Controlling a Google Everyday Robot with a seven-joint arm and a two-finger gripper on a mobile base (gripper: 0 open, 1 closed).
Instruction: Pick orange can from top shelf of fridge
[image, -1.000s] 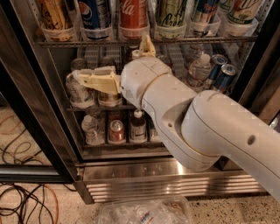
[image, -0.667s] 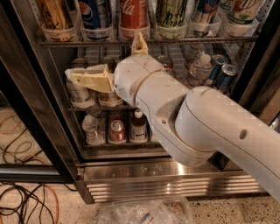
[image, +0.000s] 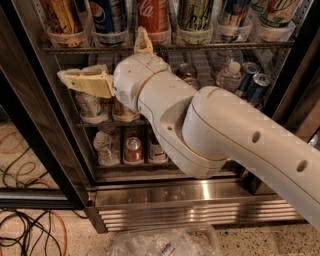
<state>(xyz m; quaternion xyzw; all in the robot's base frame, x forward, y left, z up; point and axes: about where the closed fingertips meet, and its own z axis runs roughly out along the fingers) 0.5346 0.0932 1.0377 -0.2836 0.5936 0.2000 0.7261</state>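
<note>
The orange can (image: 62, 16) stands at the far left of the top shelf (image: 220, 46) of the fridge (image: 200, 209), behind the front rail; its top is cut off by the frame edge. A blue Pepsi can (image: 108, 15) and a red Coca-Cola can (image: 153, 13) stand to its right. My gripper (image: 102, 54) is in front of the rack below, right of and lower than the orange can. One finger (image: 84, 81) points left, the other (image: 142, 42) points up over the rail. The fingers are spread and hold nothing. My white arm hides the middle rack.
Green and blue cans (image: 196, 14) fill the rest of the top shelf. Lower racks hold cups, a water bottle (image: 230, 75), blue cans (image: 254, 83) and small cans (image: 133, 149). The dark door frame (image: 30, 125) stands left. Cables (image: 25, 235) and a plastic bag (image: 165, 243) lie on the floor.
My gripper and wrist have moved up and to the left, closer to the top shelf rail. The cans have not moved.
</note>
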